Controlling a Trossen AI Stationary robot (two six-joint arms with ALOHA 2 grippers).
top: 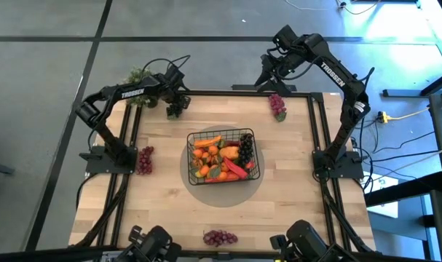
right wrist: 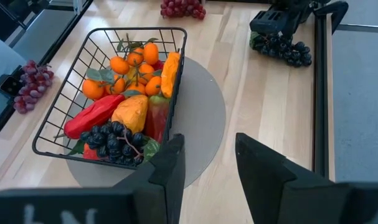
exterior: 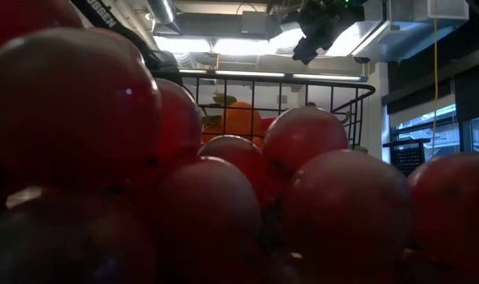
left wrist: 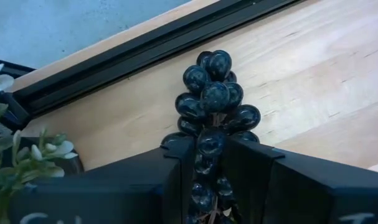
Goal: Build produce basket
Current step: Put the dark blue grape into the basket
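Most of the produce (right wrist: 129,102) already sits in the basket (top: 255,154) mid-bench: oranges, red pepper, dark grapes. My left pincer (left wrist: 207,180), near the far left corner, is pinching a dark grape bunch (left wrist: 212,99). Three red bunches (top: 145,160) wait along the edges. My right pincer (right wrist: 207,158) hangs spread, holding nothing, beyond the far edge.
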